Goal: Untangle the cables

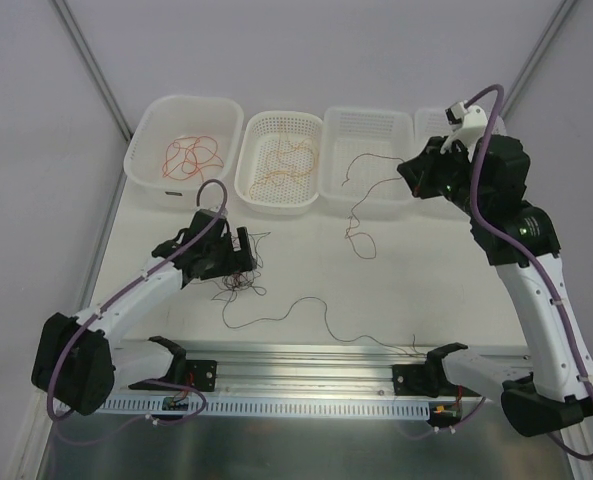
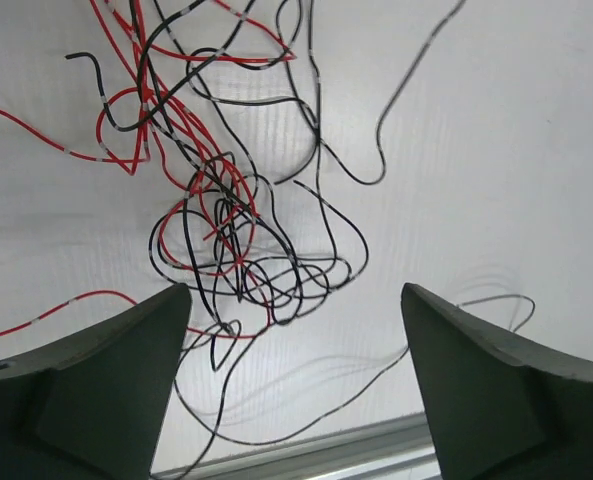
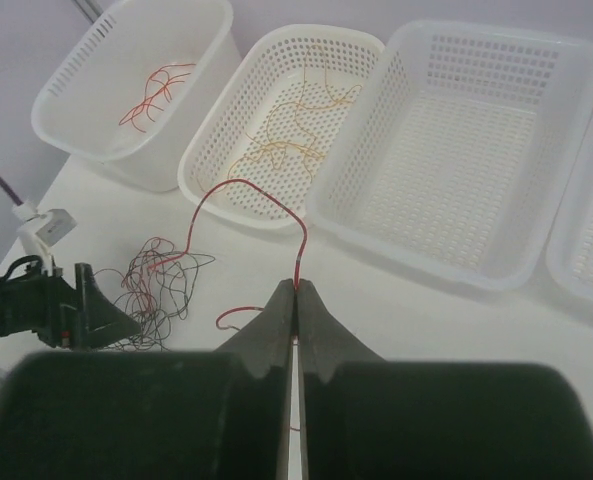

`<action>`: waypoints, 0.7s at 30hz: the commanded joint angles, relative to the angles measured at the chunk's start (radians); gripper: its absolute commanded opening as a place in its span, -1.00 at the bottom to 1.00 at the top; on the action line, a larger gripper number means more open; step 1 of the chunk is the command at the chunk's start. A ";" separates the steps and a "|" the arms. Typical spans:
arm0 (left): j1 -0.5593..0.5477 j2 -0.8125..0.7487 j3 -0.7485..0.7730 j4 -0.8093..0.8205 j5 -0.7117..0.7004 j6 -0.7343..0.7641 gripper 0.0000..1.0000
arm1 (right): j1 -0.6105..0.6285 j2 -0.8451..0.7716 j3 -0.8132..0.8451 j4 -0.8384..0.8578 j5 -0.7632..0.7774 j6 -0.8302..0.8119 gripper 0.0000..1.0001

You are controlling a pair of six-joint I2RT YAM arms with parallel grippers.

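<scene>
Your left end effector (image 2: 296, 300) hangs low, jaws wide apart; your right end effector (image 3: 296, 288), raised by the surface's (image 1: 426, 290) far edge, seems clamped on a red cable (image 3: 241, 181).

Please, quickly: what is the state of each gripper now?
Left gripper: open, empty, at the wire tangle.
Right gripper: closed on a red wire.

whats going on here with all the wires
Two robot arms are untangling thin cables. The right gripper has its jaws shut on one red strand, held up above the table. The left gripper hangs over the tangle with jaws open. The leftmost basket holds red wires, the next basket orange wires.
</scene>
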 commanded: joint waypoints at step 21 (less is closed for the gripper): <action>0.004 -0.391 -0.045 -0.107 -0.002 0.261 0.98 | -0.074 0.642 0.439 0.374 0.217 -0.201 -0.99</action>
